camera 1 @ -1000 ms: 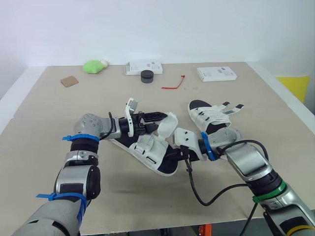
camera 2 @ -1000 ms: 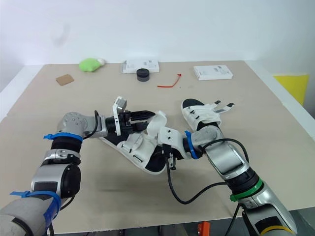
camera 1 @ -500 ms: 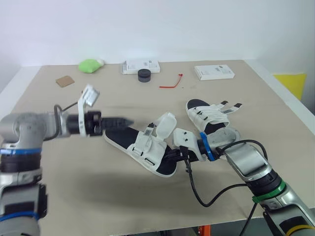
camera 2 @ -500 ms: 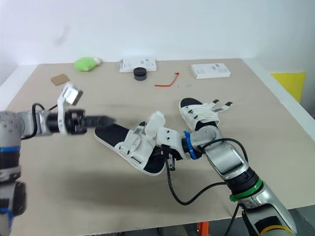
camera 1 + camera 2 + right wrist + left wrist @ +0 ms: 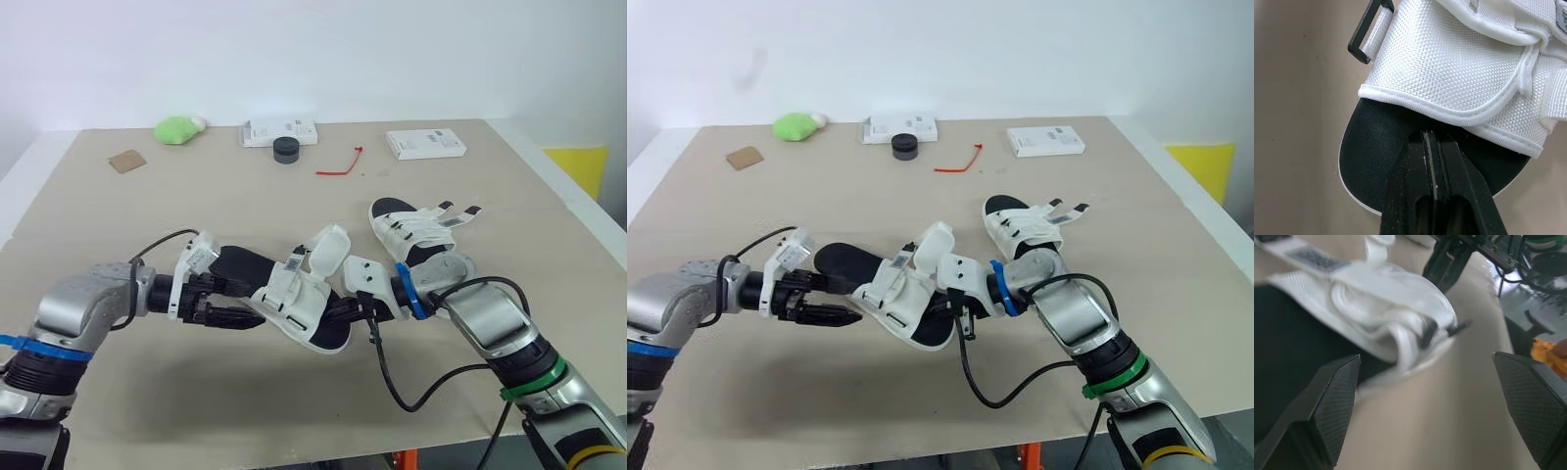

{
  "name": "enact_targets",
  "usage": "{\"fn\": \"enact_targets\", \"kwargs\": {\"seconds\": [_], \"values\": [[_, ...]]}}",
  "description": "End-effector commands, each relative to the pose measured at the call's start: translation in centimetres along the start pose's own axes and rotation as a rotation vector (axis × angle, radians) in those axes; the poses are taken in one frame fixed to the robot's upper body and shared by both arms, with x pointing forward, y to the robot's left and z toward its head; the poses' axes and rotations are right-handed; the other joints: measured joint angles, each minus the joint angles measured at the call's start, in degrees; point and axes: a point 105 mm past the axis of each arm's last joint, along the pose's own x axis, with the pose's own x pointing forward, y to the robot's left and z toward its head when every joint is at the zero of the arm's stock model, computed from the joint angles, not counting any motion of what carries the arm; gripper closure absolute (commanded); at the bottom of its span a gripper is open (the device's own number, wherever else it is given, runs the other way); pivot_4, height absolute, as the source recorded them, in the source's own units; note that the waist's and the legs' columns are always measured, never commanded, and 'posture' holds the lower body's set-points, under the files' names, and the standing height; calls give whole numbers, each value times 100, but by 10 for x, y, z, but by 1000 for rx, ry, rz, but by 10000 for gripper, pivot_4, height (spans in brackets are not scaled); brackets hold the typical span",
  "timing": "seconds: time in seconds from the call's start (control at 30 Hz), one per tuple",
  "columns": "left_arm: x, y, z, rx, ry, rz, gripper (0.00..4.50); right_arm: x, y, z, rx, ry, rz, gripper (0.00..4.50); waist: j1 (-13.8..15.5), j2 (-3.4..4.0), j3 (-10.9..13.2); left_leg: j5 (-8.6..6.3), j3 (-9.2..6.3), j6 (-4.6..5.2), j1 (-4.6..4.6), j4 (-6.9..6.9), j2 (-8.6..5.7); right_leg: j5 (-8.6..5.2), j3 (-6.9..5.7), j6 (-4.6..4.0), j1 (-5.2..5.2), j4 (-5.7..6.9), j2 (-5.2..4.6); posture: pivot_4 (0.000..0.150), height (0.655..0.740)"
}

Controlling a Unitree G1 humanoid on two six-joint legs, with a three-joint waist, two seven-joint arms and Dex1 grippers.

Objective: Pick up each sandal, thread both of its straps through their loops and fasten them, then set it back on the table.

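Sandal [image 5: 294, 296] lies mid-table, between the arms. Left gripper [image 5: 239, 305] is spread wide at its heel half; contact is blurred. Right gripper [image 5: 1430, 138] is pressed together on the toe footbed, at the strap's edge; can't tell if it pinches anything. Second sandal [image 5: 416, 231] sits behind, near end hidden by the right wrist.

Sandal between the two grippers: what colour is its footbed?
The footbed is black, clearest in the right wrist view.

Sandal [image 5: 294, 299]: straps [image 5: 1449, 73] of coarse-woven white cloth, matt black footbed [image 5: 1381, 142], smooth black loop [image 5: 1369, 36]. Table [image 5: 294, 206]: matt, smooth beige. Pads [image 5: 1334, 401] of left claw [image 5: 233, 305]: black, cross-hatched.
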Motion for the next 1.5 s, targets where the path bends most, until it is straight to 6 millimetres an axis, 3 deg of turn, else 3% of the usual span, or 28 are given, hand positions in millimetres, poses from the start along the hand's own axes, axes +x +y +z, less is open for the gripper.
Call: {"fn": "enact_targets", "kwargs": {"seconds": [0.03, 0.23, 0.4, 0.53, 0.57, 0.7, 0.87, 1.0, 1.27, 1.5], "values": [[-1, 3, 2, 97, -5, 17, 370, 14, 15, -32, 106, 92, 68, 45000, 0, 0, 0, 0, 0, 0, 0, 0, 0, 0, 0, 0, 0, 0, 0, 1500, 7400], [-3, -6, -10, 122, 48, -38, 370, 13, 14, -33, 110, 94, 63, 45000, 0, 0, 0, -1, 0, 1, 1, 0, 0, 0, 0, 0, 1, 0, 0, 1500, 7400], [-9, -25, 5, 77, 25, -110, 21675, 12, 13, -34, 107, 98, 61, 45000, 0, -1, 1, -1, -2, 2, 0, 0, 0, -2, -2, 1, 1, 0, 0, 1500, 7400], [-7, -35, 12, 49, 5, -137, 42122, 11, 9, -34, 102, 101, 58, 45000, 0, 0, 2, -3, 0, 4, -1, 0, -1, -4, 0, 4, 1, 0, -2, 1500, 7400], [-6, -38, 13, 39, 5, -145, 44018, 11, 8, -34, 102, 100, 58, 45000, 0, 0, 2, -3, -1, 5, -1, 0, -1, -5, -1, 4, 1, 1, -1, 1500, 7400], [-5, -48, 6, 5, 29, -171, 44018, 8, 3, -33, 89, 107, 52, 45000, -3, 0, 4, -3, -1, 5, 0, 0, -1, -4, -1, 4, 2, 1, -1, 1500, 7400], [-5, -69, -20, -39, 115, -226, 44018, 3, 0, -34, 81, 116, 53, 45000, -3, 6, 13, -5, 0, 8, -1, -2, 1, -8, 1, -1, -1, 1, -1, 1500, 7400], [-4, -70, -29, -47, 128, -211, 44018, 1, -3, -34, 74, 122, 53, 45000, 4, 21, 22, -5, -3, 8, 0, -2, -1, -9, -2, -4, 1, 1, -3, 1500, 7400], [-9, -42, -18, -26, 46, -67, 44018, 2, 1, -36, 70, 129, 70, 45000, 30, 24, 26, -2, -1, 13, 0, 23, -2, 2, -2, 7, 8, 5, -6, 1500, 7400], [-21, -47, 4, 22, -11, -56, 44018, 2, 4, -38, 77, 130, 74, 45000, 41, 24, 26, -3, 0, 12, -2, 21, -3, 1, -2, 6, 8, 4, -6, 1500, 7400]]}}
